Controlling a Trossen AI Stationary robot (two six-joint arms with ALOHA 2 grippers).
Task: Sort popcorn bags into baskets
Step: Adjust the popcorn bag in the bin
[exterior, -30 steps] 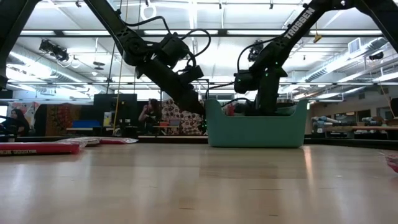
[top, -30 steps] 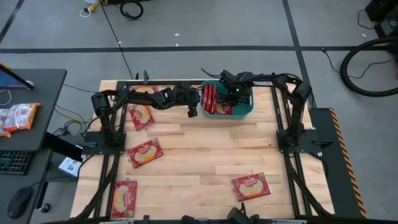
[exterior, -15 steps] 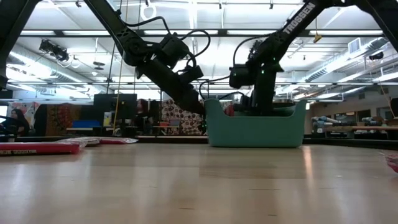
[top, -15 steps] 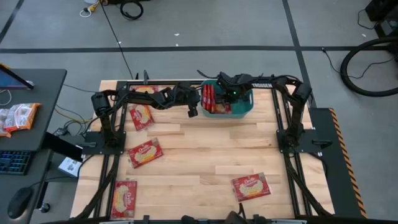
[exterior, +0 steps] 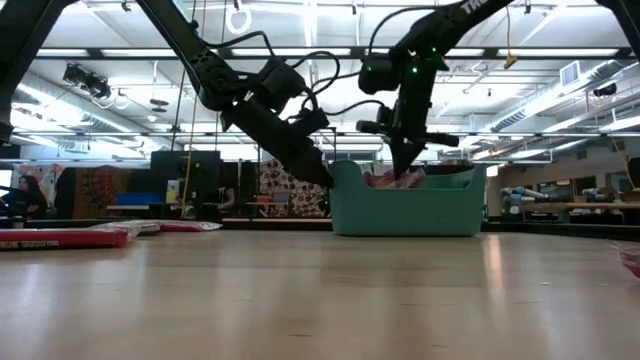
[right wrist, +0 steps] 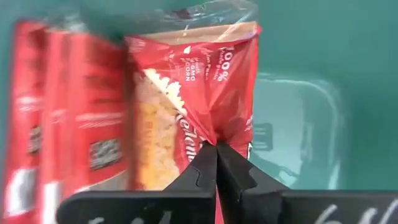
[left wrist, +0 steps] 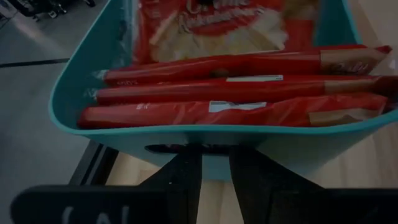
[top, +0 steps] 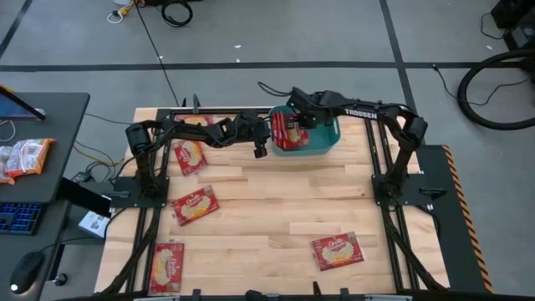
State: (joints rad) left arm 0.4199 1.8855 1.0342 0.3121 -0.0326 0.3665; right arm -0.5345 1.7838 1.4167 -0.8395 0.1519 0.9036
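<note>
Wooden table: a flat red popcorn bag is pinched by the right gripper over the teal plastic basket, braced by the partly open left gripper; it should be lowered flat beside the standing bags.

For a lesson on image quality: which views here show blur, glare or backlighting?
Right wrist view: the standing popcorn bags at left are smeared. Left wrist view: the basket rim and dark fingers are soft. Low view: bright ceiling strips silhouette both arms.
</note>
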